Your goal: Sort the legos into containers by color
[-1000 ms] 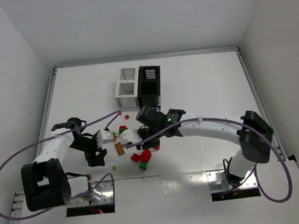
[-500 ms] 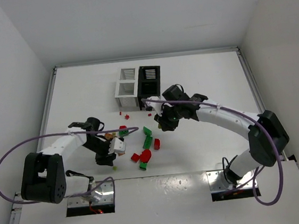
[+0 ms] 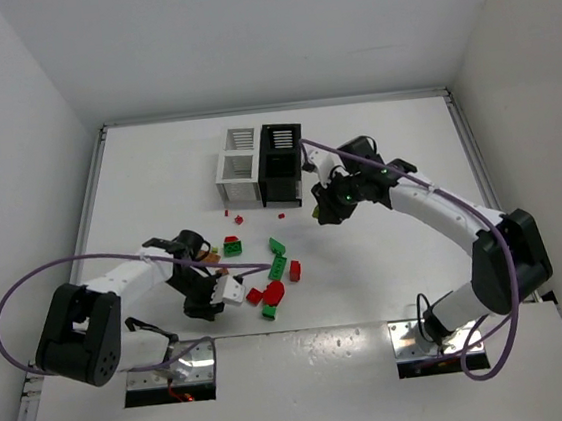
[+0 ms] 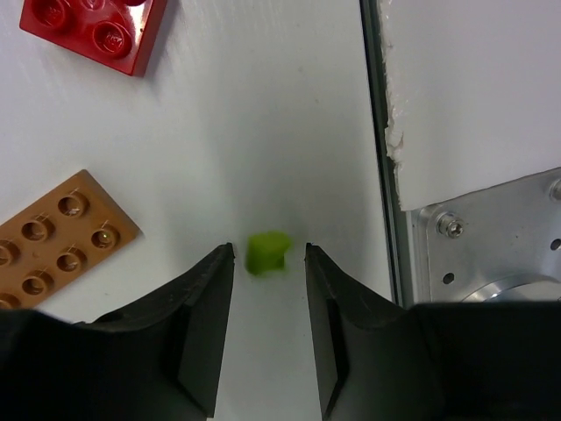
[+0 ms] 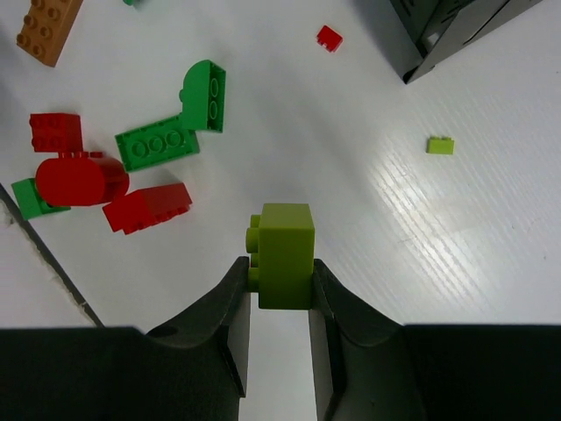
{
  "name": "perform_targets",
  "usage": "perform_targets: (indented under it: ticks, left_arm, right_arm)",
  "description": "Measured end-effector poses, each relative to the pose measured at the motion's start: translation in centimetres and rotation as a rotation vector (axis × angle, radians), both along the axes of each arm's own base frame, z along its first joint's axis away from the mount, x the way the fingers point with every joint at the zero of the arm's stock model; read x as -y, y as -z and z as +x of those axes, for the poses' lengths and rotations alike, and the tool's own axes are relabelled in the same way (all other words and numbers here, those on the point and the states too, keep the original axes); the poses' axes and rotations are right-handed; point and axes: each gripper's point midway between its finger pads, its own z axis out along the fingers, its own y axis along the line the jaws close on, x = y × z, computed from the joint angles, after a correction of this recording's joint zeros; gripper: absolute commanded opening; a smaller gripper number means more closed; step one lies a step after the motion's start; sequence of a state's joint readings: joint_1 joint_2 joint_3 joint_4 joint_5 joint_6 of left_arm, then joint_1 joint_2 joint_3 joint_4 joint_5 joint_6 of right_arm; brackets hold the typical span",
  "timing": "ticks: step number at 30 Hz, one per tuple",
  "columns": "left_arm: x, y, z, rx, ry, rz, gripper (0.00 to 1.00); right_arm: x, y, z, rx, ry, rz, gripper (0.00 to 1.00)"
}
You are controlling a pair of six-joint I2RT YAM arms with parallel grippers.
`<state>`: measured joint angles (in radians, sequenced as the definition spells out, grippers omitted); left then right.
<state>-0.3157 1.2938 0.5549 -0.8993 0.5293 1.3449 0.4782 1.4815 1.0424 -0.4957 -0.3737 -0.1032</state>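
Observation:
My right gripper (image 5: 280, 263) is shut on a yellow-green brick (image 5: 285, 253) and holds it above the table. In the top view this gripper (image 3: 321, 210) is just right of the black bin (image 3: 281, 160). Two white bins (image 3: 236, 165) stand beside the black one. My left gripper (image 4: 268, 249) is open, its jaws either side of a tiny yellow-green stud (image 4: 267, 253) lying on the table. In the top view it (image 3: 207, 307) is near the front edge. Red bricks (image 3: 273, 292) and green bricks (image 3: 278, 267) lie between the arms.
An orange-brown plate (image 4: 53, 241) and a red brick (image 4: 96, 31) lie beside my left gripper. The table's front edge and a metal mount (image 4: 491, 254) are close on its other side. A tiny red stud (image 5: 330, 37) and a tiny yellow-green piece (image 5: 440, 146) lie near the black bin's corner (image 5: 456, 26).
My right gripper has moved from the pile back and right toward the black bin. My left gripper has moved toward the front edge, over the tiny stud.

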Motion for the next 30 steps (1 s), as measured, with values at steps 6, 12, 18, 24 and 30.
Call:
perform_targets:
  ticks: [6, 12, 18, 24, 30]
  left_arm:
    - [0.2, 0.1, 0.0, 0.012, 0.008, 0.016, 0.44]
    - [0.4, 0.1, 0.3, 0.027, 0.002, 0.021, 0.42]
    - [0.6, 0.0, 0.3, 0.032, -0.006, 0.016, 0.53]
    - [0.8, 0.0, 0.4, 0.045, 0.010, 0.013, 0.53]
    - [1.1, 0.1, 0.5, 0.068, 0.031, 0.008, 0.42]
  right_arm:
    - [0.2, -0.3, 0.5, -0.014, 0.013, 0.030, 0.00]
    - [0.6, -0.2, 0.8, -0.030, 0.024, 0.043, 0.00]
    - [0.6, -0.2, 1.0, -0.042, 0.026, 0.055, 0.00]
    - [0.8, 0.1, 1.2, -0.055, 0.032, 0.057, 0.00]
    - [0.9, 0.2, 1.3, -0.065, 0.033, 0.064, 0.00]
